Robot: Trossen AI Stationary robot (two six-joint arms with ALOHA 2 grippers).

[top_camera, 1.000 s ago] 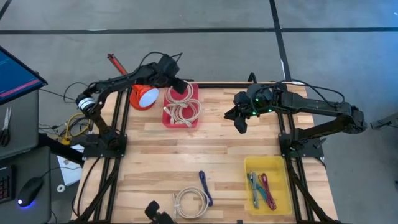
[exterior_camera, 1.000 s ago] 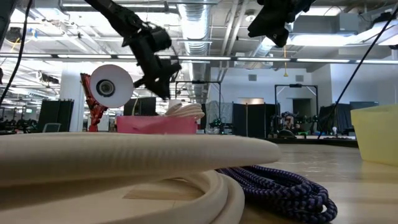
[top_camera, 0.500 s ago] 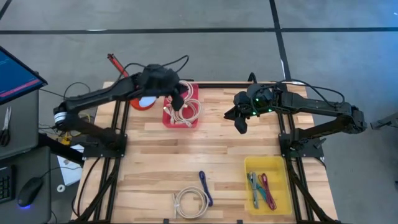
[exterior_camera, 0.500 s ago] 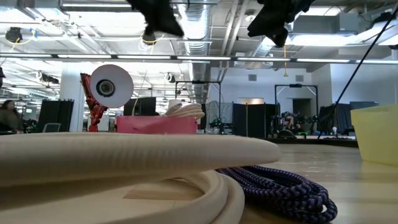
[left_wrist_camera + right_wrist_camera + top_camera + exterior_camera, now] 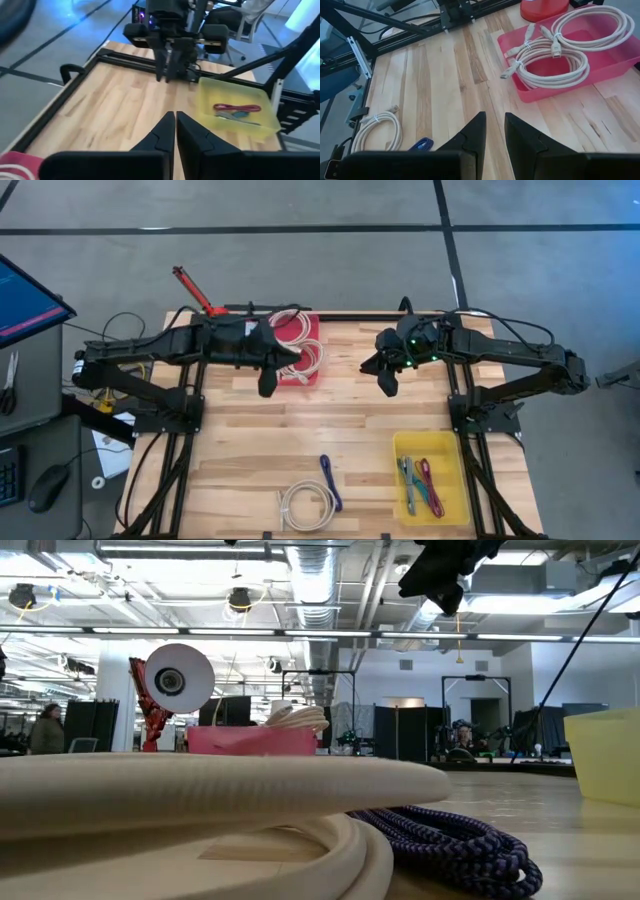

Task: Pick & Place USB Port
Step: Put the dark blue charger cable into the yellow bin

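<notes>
High view: overhead, looking straight down on the whole table (image 5: 300,440) and both arms. Low view: at tabletop height, close behind a coiled cream cable (image 5: 200,800), facing level across the table into the room. Left wrist view: faces across the table toward the yellow bin (image 5: 235,107). Right wrist view: looks down on the red tray (image 5: 570,65), also seen in the high and low views.

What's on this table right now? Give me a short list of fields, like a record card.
red tray: far side of table, holds coiled beige cables
yellow bin: near right, holds red and green cables
loose beige cable: near edge, beside blue cord
left gripper: beside red tray, jaws shut, empty
right gripper: mid-table, slightly open, empty
</notes>
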